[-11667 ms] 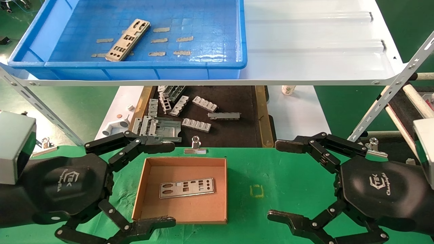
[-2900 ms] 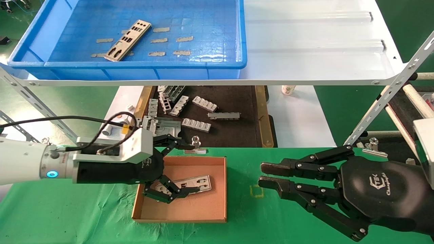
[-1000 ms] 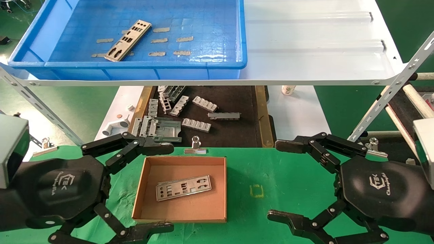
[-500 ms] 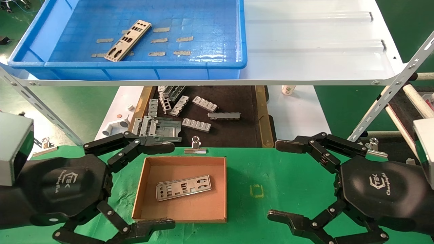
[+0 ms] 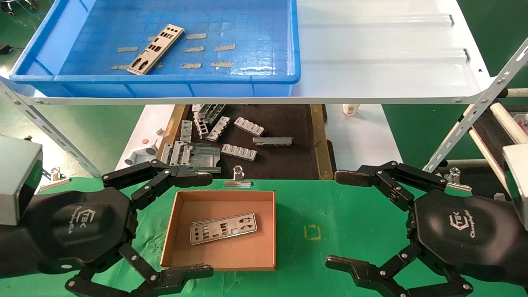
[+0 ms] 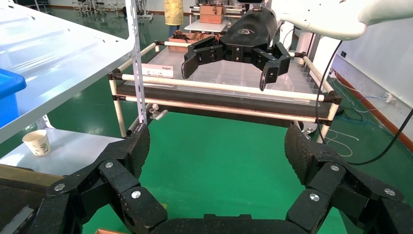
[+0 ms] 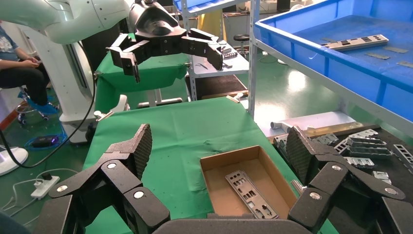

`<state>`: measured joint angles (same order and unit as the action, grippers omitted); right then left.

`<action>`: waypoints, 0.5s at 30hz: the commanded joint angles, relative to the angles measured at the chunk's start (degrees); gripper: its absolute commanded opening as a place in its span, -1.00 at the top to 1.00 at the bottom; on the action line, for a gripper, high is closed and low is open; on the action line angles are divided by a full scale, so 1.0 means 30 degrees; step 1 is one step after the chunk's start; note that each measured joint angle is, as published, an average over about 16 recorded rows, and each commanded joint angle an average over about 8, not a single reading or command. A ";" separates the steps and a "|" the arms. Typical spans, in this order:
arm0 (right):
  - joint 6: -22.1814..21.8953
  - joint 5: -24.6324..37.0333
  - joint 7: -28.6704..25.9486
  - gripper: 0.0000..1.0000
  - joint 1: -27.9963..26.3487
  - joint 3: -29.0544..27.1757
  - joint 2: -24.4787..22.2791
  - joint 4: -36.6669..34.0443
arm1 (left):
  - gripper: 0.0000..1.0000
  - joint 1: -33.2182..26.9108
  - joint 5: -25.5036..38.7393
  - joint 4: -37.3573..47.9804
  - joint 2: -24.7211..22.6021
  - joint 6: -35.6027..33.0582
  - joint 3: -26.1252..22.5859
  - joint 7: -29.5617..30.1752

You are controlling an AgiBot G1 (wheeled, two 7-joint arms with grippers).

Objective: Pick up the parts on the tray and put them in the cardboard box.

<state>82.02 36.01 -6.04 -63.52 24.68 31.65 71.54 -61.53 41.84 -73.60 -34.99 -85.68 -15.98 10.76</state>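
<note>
A: Head view first. Where is the cardboard box (image 5: 222,231)?

B: It sits on the green cloth (image 5: 330,218), low in the middle. The left gripper (image 5: 194,225) is just to the left of the box. Its fingers are spread wide and hold nothing. One finger is by the far left corner of the box and one is by the near left corner.

A: And the other one?

B: The right gripper (image 5: 344,220) is to the right of the box, well apart from it. It is spread wide too, and it is empty.

A: What is in the box?

B: Flat silver plates (image 5: 223,228) with little holes cut in them. They lie flat on the box floor, a bit tilted. It looks like one lies on top of another, but I cannot count them for sure.

A: Are there more parts?

B: Yes. One more plate (image 5: 156,49) lies in the blue tray (image 5: 165,78), on the white shelf (image 5: 383,70) far behind the box. It lies slanted in the left half of the tray, with grey tape patches (image 5: 206,48) near it.

A: What is between the box and the shelf?

B: A dark mat (image 5: 284,140) with chunky grey brackets (image 5: 239,152) on it. A silver binder clip (image 5: 238,178) sits just behind the far wall of the box.

A: Does the right wrist view show the box?

B: Yes, the box (image 7: 219,192) with a plate (image 7: 251,195) inside it.
</note>
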 commanded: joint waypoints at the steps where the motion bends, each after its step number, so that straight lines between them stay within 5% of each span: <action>1: 0.0000 0.0000 0.0000 -1.00 0.0000 0.0000 0.0000 0.0000 | -1.00 -0.0002 0.0003 0.0005 -0.0003 0.0003 -0.0004 -0.0002; 15: 0.0000 0.0000 0.0000 -1.00 0.0000 0.0000 0.0000 0.0000 | -1.00 -0.0018 0.0018 0.0023 -0.0017 0.0006 -0.0022 -0.0019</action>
<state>82.02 36.01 -6.04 -63.52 24.68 31.65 71.54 -61.58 41.89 -73.53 -35.04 -85.66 -16.05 10.70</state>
